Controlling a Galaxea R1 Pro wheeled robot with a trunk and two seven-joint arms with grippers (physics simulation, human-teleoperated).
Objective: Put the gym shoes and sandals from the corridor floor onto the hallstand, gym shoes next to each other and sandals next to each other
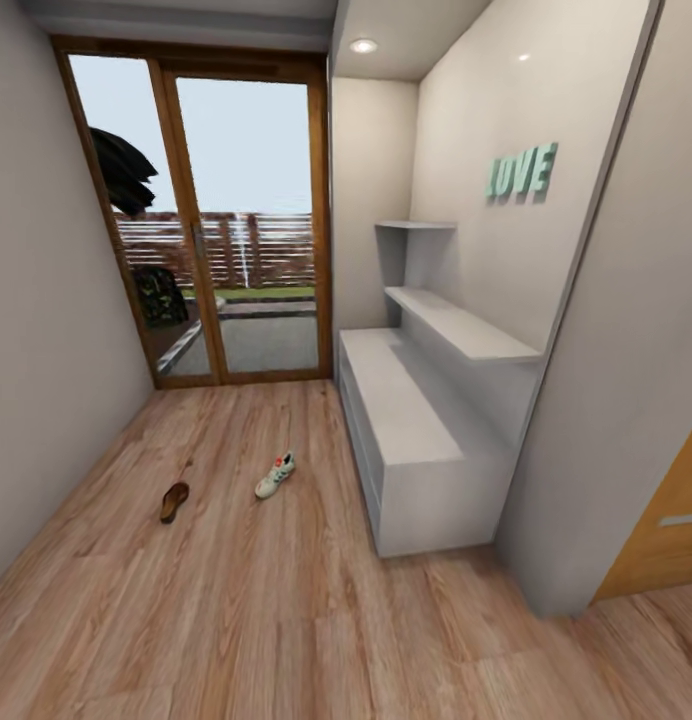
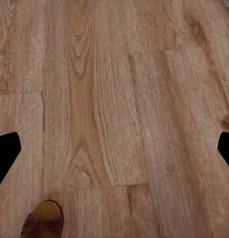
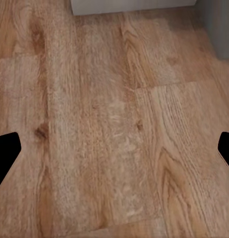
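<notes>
Approach stage, nothing lifted. Two sandals point(image 1: 174, 500) and one gym shoe point(image 1: 275, 476) on corridor floor point(image 1: 286, 620), hallstand point(image 1: 406, 420) bare. Both grippers' fingers spread wide, empty. Next: close in, reach down.

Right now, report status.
Both grippers open, empty, over floor. One sneaker and two sandals on floor, apart. Rack bare. Path clear.

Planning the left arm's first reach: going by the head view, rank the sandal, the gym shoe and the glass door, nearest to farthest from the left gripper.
Taking the left gripper as close by the robot:
1. Sandal, on the floor, left.
2. Gym shoe, slightly farther, mid-floor.
3. Glass door, corridor's far end.
</notes>
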